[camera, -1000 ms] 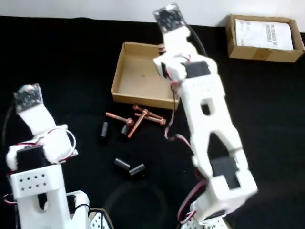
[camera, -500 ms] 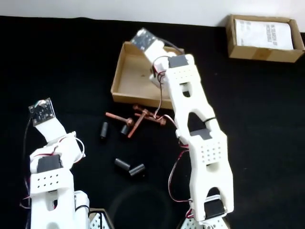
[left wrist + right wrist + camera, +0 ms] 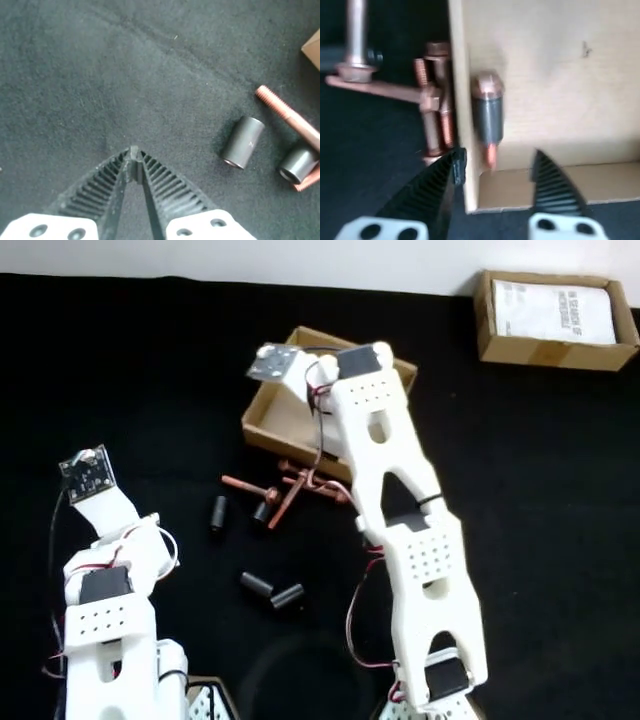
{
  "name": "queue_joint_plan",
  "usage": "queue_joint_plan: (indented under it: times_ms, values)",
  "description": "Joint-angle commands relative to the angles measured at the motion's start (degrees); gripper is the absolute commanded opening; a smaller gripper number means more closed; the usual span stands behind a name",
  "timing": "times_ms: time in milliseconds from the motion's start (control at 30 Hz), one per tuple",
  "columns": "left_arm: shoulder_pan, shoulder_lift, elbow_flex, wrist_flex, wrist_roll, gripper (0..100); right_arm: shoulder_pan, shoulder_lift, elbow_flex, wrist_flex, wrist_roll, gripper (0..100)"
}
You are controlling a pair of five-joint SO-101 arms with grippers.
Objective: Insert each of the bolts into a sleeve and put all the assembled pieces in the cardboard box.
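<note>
An assembled piece (image 3: 487,116), a copper bolt in a grey sleeve, lies inside the cardboard box (image 3: 560,75) against its side wall. My right gripper (image 3: 497,156) hangs open just above it, one finger inside the box and one over the wall. Loose copper bolts (image 3: 290,485) lie crossed on the black table in front of the box (image 3: 272,418). Near them are two black sleeves (image 3: 218,512), with two more sleeves (image 3: 272,591) closer to me. My left gripper (image 3: 134,155) is shut and empty above the mat, short of a sleeve (image 3: 243,142).
A second cardboard box (image 3: 555,315) holding a printed sheet stands at the far right. My right arm (image 3: 400,500) stretches over the middle of the table. The left arm (image 3: 100,580) stands at the near left. A bolt (image 3: 287,115) lies beside another sleeve (image 3: 299,162).
My right arm has swung left and down over the cardboard box, which has turned and shifted slightly. The left arm came down a little at first and then held still.
</note>
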Motion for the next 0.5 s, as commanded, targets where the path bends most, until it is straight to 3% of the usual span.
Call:
queue_joint_plan:
  times_ms: [0, 100, 233, 467]
  values:
    - [-0.8, 0.1, -0.2, -1.0, -0.4, 1, -1.3, -2.8, -10.2, 2.4, -3.3, 21.4]
    - [-0.8, 0.0, -0.2, -1.0, -0.4, 1, -1.4, -5.9, -16.2, 2.6, -8.1, 21.2]
    - [-0.8, 0.0, -0.2, -1.0, -0.4, 1, -2.6, -17.4, -10.6, 2.7, -14.0, 21.2]
    - [-2.3, -0.1, -0.3, -1.0, -0.4, 1, -12.2, -52.2, 36.3, 2.6, -15.9, 21.2]
